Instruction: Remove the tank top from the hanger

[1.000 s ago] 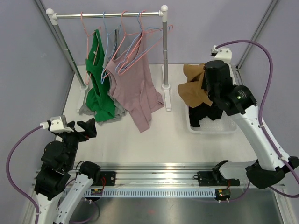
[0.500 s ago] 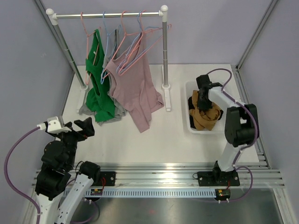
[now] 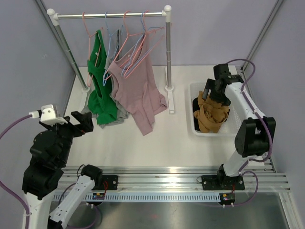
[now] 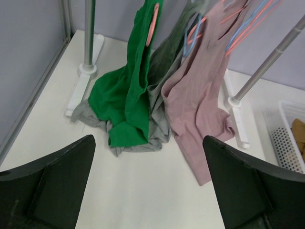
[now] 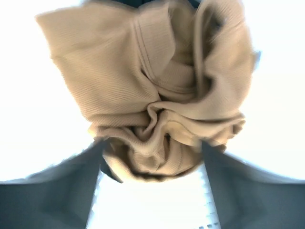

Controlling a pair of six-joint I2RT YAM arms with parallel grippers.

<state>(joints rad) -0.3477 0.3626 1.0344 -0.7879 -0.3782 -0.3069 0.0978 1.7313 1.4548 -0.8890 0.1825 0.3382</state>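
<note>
A crumpled tan tank top lies in the white basket, on top of dark clothes. My right gripper hovers over the basket's far side. In the right wrist view its fingers stand spread, and the tan tank top is bunched just beyond the right gripper. Green, grey and pink tank tops hang on hangers from the rack, their hems on the table. My left gripper is open and holds nothing, near the table's left front.
The rack's rail spans the back left on two posts, with a foot between the clothes and the basket. In the left wrist view the left gripper faces the green top and pink top.
My right arm carried the tan tank top down into the basket, and is now opening its jaws. The left arm shifted slightly left and up.
</note>
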